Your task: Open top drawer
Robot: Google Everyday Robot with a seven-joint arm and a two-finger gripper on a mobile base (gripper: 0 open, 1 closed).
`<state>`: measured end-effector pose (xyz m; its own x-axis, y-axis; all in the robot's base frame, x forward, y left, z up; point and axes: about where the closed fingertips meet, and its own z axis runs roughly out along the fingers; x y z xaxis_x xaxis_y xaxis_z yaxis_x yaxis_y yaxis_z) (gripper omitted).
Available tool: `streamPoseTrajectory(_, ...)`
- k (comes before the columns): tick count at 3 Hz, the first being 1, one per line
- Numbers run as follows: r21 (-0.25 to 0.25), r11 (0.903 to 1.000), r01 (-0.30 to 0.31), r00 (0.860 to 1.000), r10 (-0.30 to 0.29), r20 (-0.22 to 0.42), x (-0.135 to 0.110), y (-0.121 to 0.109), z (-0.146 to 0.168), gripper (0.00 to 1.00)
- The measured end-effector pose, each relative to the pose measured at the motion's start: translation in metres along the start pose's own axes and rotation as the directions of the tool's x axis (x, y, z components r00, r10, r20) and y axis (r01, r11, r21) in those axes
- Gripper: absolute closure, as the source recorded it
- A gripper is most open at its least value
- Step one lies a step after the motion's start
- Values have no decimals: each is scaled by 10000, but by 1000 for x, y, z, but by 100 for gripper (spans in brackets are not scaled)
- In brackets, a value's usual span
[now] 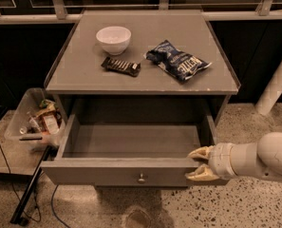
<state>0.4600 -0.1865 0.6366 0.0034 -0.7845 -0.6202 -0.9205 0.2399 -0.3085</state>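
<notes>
The top drawer (pixel 107 172) of the grey cabinet stands pulled far out, its inside bare. Its grey front panel has a small round metal knob (pixel 141 178) at the centre. My gripper (pixel 198 164) comes in from the right on a white arm and sits at the drawer's front right corner. Its cream fingers (pixel 200 152) are shut, one above and one below the front panel's top edge, gripping it. Lower drawers are hidden under the open one.
On the cabinet top (pixel 83 75) are a white bowl (pixel 113 39), a dark snack bar (pixel 121 66) and a blue chip bag (pixel 178 61). A clear bin of trash (pixel 36 120) sits on the floor at left, with a black cable (pixel 29 198). A white pole (pixel 278 80) stands at right.
</notes>
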Motion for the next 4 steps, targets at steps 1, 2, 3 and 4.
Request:
streamPoseTrajectory(1,3,10000,-13,10000,13,13,2,8,-3,100)
streamPoseTrajectory(2,4,10000,-12,10000,12,13,0,8,-4,100)
streamPoseTrajectory(3,31,10000,-74,10000,74,19,2,17,-6,100)
streamPoseTrajectory(4,31,10000,-74,10000,74,19,1,16,-8,100)
